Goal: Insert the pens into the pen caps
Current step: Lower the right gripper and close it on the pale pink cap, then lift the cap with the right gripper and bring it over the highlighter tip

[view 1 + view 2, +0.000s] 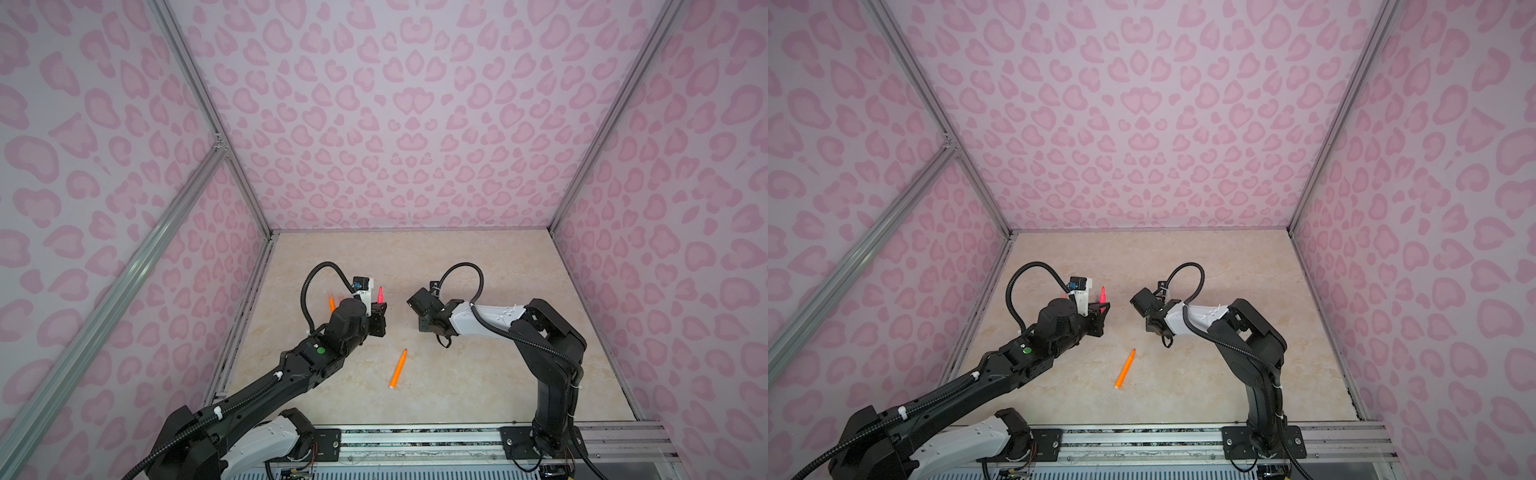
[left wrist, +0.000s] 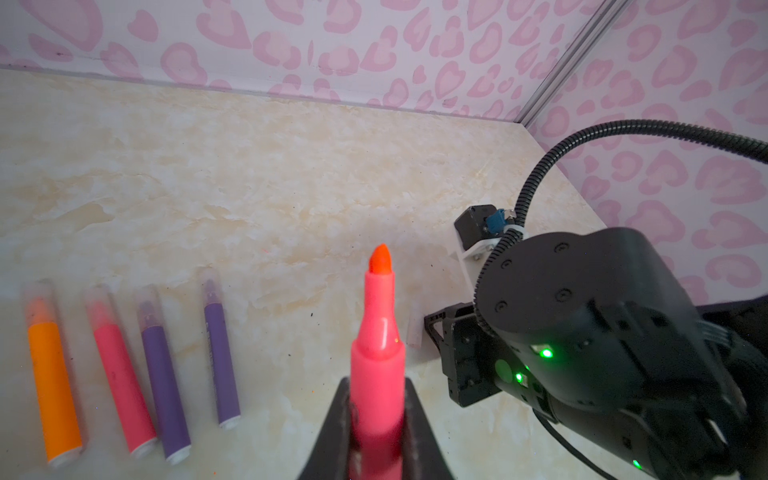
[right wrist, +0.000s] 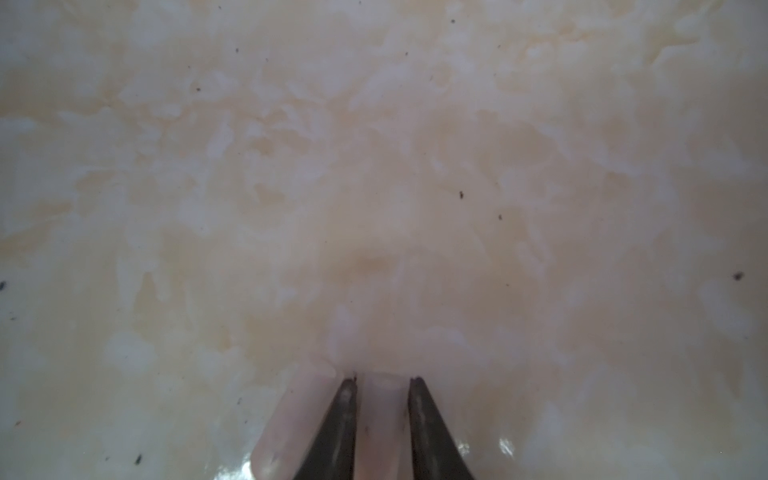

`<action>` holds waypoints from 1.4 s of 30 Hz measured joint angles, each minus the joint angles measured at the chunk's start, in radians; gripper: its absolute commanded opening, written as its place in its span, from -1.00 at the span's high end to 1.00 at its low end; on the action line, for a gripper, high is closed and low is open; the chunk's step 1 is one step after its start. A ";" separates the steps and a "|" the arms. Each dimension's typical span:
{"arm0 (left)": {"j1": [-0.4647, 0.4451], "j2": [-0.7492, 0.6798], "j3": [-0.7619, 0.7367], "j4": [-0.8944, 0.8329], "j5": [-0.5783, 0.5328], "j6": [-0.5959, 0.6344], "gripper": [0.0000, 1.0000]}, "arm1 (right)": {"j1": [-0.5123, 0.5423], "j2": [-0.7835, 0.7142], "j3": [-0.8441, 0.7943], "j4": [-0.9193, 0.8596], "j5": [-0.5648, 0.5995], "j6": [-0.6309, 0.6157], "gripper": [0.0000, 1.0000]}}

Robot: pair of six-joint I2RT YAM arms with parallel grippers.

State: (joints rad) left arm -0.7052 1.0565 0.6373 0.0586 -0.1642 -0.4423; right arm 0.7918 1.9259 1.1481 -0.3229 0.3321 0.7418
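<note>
- Presently, left gripper: jaws clenched on the barrel of a pink plastic marker pen. The pen is held off the counter with its pointed orange-red tip bare and aimed away from the wrist.
- Right gripper: nose-down at the beige marbled counter. Its jaws sit either side of a small translucent colourless tube cap lying there, and whether they already pinch it cannot be told. Contents of cap: none.
- Row on the counter beside the left gripper, four items: orange capped pen, pink capped pen, first purple capped pen, second purple capped pen. Each tip sits inside its own translucent cap. Judged complete.
- Loose orange uncapped pen: lies flat on open counter between the two arms, well apart from both grippers.
- Outstanding, by judgement: two pens, the held pink one and the loose orange one. Two empty caps can be found, and the sixth cap lies just left of the right gripper's jaws.
</note>
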 measured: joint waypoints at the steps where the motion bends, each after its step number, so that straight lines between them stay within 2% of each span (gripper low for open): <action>1: 0.000 0.000 0.000 0.000 0.000 0.000 0.94 | 0.000 0.000 0.000 0.000 0.000 0.000 0.55; 10: 0.000 0.000 0.000 0.000 0.003 0.000 0.94 | 0.000 -0.001 -0.007 0.016 0.000 0.008 0.70; 15: 0.000 0.000 0.000 0.003 0.013 0.001 0.94 | 0.000 -0.056 -0.041 0.011 -0.002 0.018 0.75; 20: 0.000 -0.003 -0.005 0.037 0.074 0.012 0.94 | 0.000 -0.192 -0.094 0.016 0.020 0.037 0.81; 26: -0.011 -0.008 -0.028 0.129 0.232 0.040 0.94 | 0.005 -0.429 -0.186 0.059 0.039 0.059 0.84; 34: -0.059 -0.009 -0.047 0.230 0.391 0.079 0.94 | 0.087 -0.789 -0.276 0.278 0.056 0.021 0.84; 38: -0.077 -0.034 -0.060 0.257 0.428 0.093 0.94 | 0.111 -0.866 -0.304 0.391 0.035 -0.002 0.86; 42: -0.087 -0.061 -0.067 0.272 0.447 0.105 0.94 | 0.152 -0.871 -0.296 0.494 -0.024 -0.020 0.95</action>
State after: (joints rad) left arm -0.7925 0.9958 0.5705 0.3309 0.2829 -0.3374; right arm 0.9440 1.0554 0.8516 0.1715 0.3084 0.7216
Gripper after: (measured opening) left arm 0.168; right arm 0.138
